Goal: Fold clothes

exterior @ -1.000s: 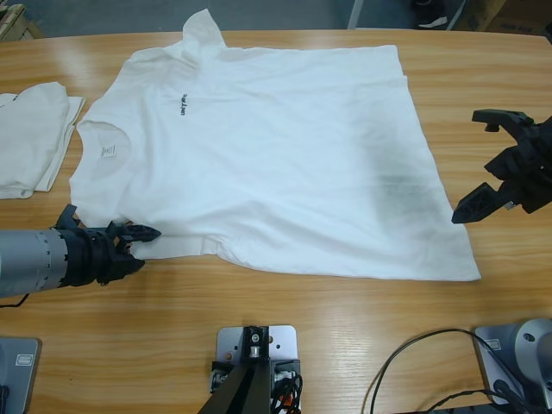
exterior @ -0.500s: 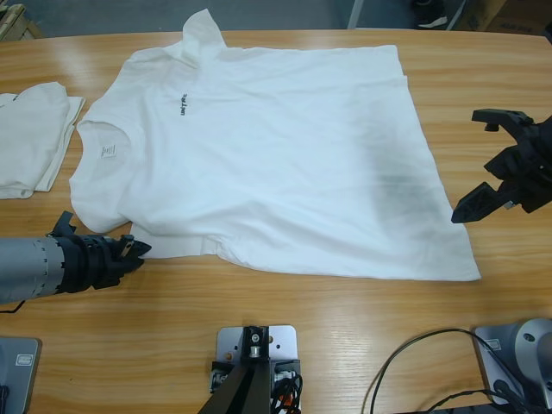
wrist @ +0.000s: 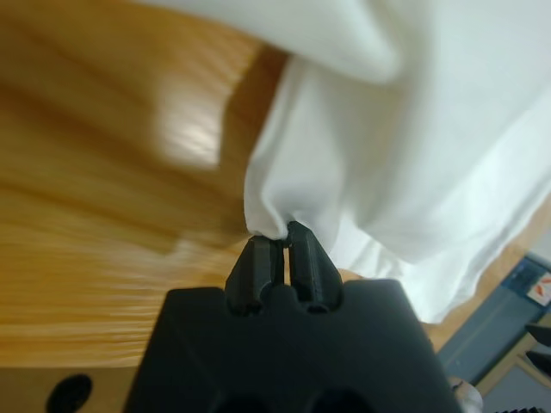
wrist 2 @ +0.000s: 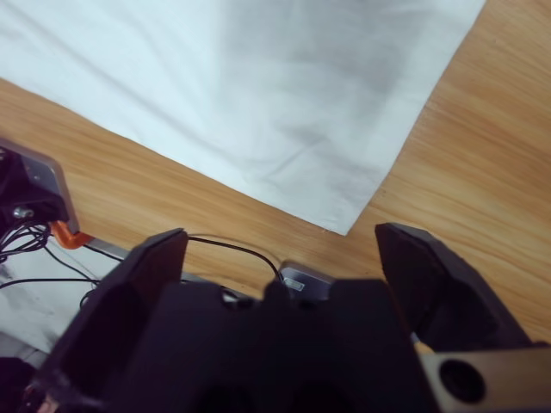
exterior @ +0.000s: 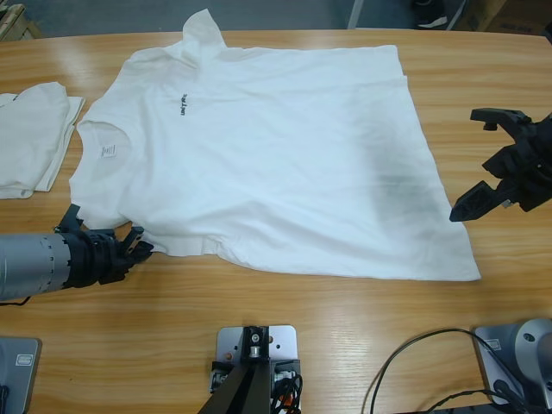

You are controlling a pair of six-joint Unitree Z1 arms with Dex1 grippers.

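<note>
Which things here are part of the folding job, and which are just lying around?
Part of the job:
- spread white T-shirt
- left gripper, pinching its sleeve
- right gripper, open
- folded white shirt

Lying about:
- black cable

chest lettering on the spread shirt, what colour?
Black, small, on the white shirt; the lettering shows best in the high view.

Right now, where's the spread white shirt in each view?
High view: white shirt spread across the middle of the table.
Left wrist view: upper right, its edge pinched in the left gripper.
Right wrist view: top, above the open right gripper.
Shared landmark: wooden table.
</note>
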